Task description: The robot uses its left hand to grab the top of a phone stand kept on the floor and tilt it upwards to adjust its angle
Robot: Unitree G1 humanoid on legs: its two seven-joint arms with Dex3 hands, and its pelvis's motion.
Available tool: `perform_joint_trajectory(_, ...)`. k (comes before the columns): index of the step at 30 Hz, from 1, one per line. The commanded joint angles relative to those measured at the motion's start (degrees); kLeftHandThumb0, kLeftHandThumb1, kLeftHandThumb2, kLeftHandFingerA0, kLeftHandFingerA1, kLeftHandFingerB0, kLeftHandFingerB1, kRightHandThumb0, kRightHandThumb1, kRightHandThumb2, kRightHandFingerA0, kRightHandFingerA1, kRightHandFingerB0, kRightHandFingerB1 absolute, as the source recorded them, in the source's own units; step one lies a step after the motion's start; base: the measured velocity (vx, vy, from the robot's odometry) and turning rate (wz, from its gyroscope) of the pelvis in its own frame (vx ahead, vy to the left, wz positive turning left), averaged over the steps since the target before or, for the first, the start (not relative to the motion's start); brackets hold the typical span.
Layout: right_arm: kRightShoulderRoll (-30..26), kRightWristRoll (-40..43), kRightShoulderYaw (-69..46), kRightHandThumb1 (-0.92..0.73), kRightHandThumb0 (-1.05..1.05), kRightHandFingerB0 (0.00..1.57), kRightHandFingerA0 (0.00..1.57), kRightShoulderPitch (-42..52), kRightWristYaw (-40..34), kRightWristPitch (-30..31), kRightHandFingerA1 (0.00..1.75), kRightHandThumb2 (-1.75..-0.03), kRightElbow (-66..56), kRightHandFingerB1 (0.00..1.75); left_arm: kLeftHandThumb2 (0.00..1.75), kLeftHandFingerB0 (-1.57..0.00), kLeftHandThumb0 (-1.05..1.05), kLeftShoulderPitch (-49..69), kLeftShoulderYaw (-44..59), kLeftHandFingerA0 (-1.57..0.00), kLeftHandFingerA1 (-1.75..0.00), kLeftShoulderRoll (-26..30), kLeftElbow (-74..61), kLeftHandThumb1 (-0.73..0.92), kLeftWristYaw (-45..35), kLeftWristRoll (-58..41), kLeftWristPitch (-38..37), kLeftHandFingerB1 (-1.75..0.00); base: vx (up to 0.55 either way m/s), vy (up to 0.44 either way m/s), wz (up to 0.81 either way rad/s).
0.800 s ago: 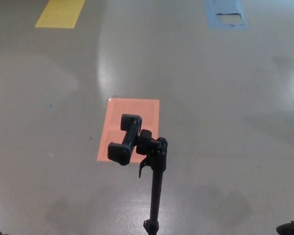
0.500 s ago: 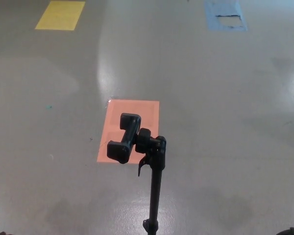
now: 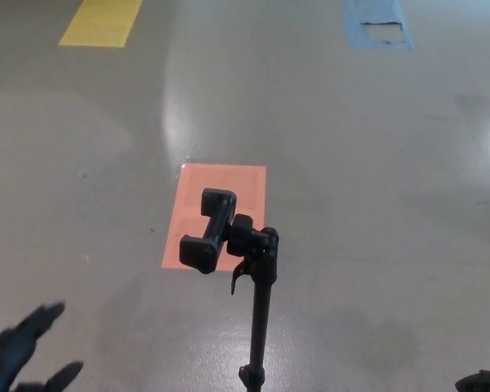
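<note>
Currently, step: reach; left hand [image 3: 20, 353] low, well apart from phone stand [image 3: 233, 245].
Fingers: apart, empty.
Next: grip the top, tilt upward.

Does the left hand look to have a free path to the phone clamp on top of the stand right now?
Probably yes. The left hand is open at the lower left, fingers apart, and only bare floor shows between it and the phone clamp atop the stand pole. It is not touching yet.
</note>
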Motion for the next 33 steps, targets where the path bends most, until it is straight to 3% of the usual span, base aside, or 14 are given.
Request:
perform_joint_trajectory(1,-1.7,-0.8,0.3,-0.50,-0.34,0.00,0.02,-0.8,0.1,-0.2,0.49,-1.03,0.2,0.47,0.87,0.00,-0.74,-0.3,-1.6,0.00,-0.16,8.6,-17.8,0.48,1.6,7.6,-8.2,-0.15,0.00,0.000,0.00)
perform_joint_trajectory(6,-1.7,-0.9,0.2,-0.49,-0.34,0.00,0.02,-1.0,0.1,-0.4,0.49,-1.02,0.4,0.47,0.87,0.00,-0.73,-1.0,-1.4,-0.01,-0.18,11.1,-24.3,0.46,1.5,9.4,-9.2,-0.17,0.00,0.000,0.00)
perform_joint_trajectory(8,-1.7,-0.8,0.2,-0.50,-0.34,0.00,0.03,-1.2,0.1,-0.3,0.49,-1.03,0.4,0.47,0.85,0.00,-0.82,-1.6,-1.5,-0.03,-0.06,12.2,-27.6,0.51,0.9,10.2,-9.0,-0.08,0.00,0.000,0.00)
perform_joint_trajectory(10,-1.8,-1.0,0.3,-0.50,-0.34,0.00,0.03,-1.6,0.1,-0.1,0.49,-1.03,0.4,0.47,0.86,0.00,-0.83,-2.4,-1.4,-0.03,-0.05,13.1,-30.9,0.53,0.1,10.7,-8.9,-0.07,0.00,0.000,0.00)
perform_joint_trajectory(13,-1.8,-1.0,0.3,-0.50,-0.34,0.00,0.03,-1.9,0.1,-0.4,0.49,-1.02,0.4,0.47,0.88,0.00,-0.78,-3.3,-1.4,-0.01,-0.12,14.2,-35.2,0.50,-0.7,11.8,-8.1,-0.15,0.00,0.000,0.00)
perform_joint_trajectory(20,-1.8,-1.2,0.4,-0.50,-0.34,0.00,0.02,-2.4,0.2,0.1,0.49,-1.02,0.8,0.47,0.87,0.00,-0.75,-4.8,-2.0,-0.01,-0.17,15.6,-40.7,0.49,-2.0,13.6,-7.2,-0.15,0.00,0.000,0.00)
perform_joint_trajectory(24,-1.9,-1.1,0.2,-0.50,-0.34,0.00,0.02,-2.5,0.4,0.0,0.49,-1.02,0.8,0.47,0.87,0.00,-0.87,-6.6,-3.2,-0.02,-0.02,16.0,-41.7,0.56,-2.0,16.7,-6.8,-0.08,0.00,0.000,0.00)
perform_joint_trajectory(33,-1.9,-1.2,0.1,-0.50,-0.34,0.00,0.02,-2.8,1.0,0.1,0.49,-1.02,0.8,0.47,0.88,0.00,-0.89,-8.0,-4.7,0.00,0.00,16.7,-45.0,0.57,-2.6,20.8,-6.7,-0.06,0.00,0.000,0.00)
